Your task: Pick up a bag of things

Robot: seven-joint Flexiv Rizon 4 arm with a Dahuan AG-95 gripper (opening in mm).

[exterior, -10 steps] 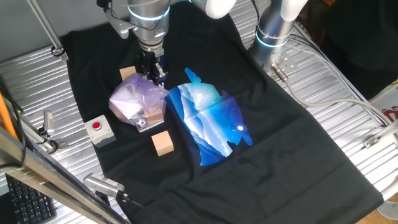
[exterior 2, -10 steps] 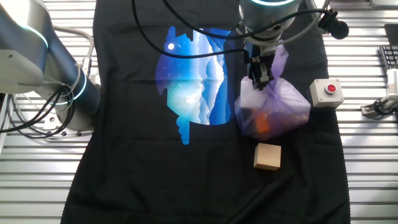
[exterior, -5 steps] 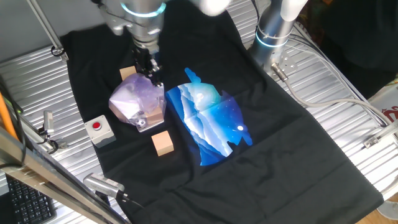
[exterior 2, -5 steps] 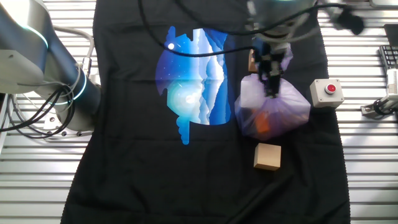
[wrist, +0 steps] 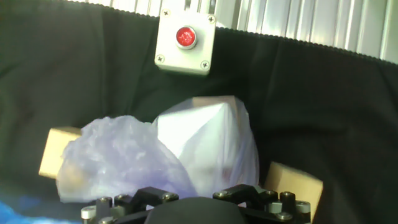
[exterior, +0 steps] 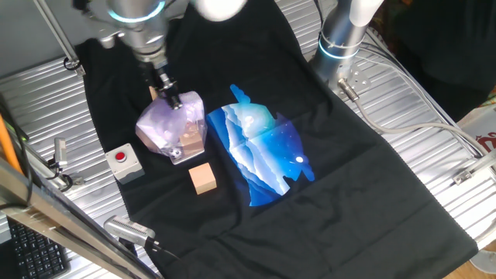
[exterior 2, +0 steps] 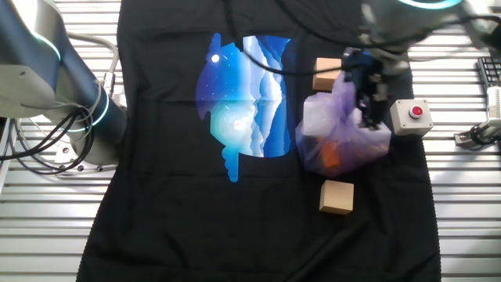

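The bag of things [exterior: 172, 128] is pale purple wrinkly plastic with white and tan blocks showing through. It rests on the black cloth [exterior: 325, 194]. My gripper [exterior: 167, 98] stands over the bag's far top edge, and the plastic is loose outside its open jaws. In the other fixed view the gripper [exterior 2: 368, 111] is at the right side of the bag [exterior 2: 338, 141]. In the hand view the bag [wrist: 168, 149] fills the middle and lies broad beneath the jaws. The fingertips themselves are hidden.
One bare tan wooden cube [exterior: 203, 178] lies in front of the bag and another [exterior 2: 327, 74] behind it. A white box with a red button [exterior: 124, 161] sits beside the bag. A blue-and-white print [exterior: 263, 151] covers the cloth's middle. A second arm's base [exterior: 341, 35] stands at the back.
My gripper has swung from the bag's print side across its top toward the button box. The bag's top has stayed behind, and the far cube now shows.
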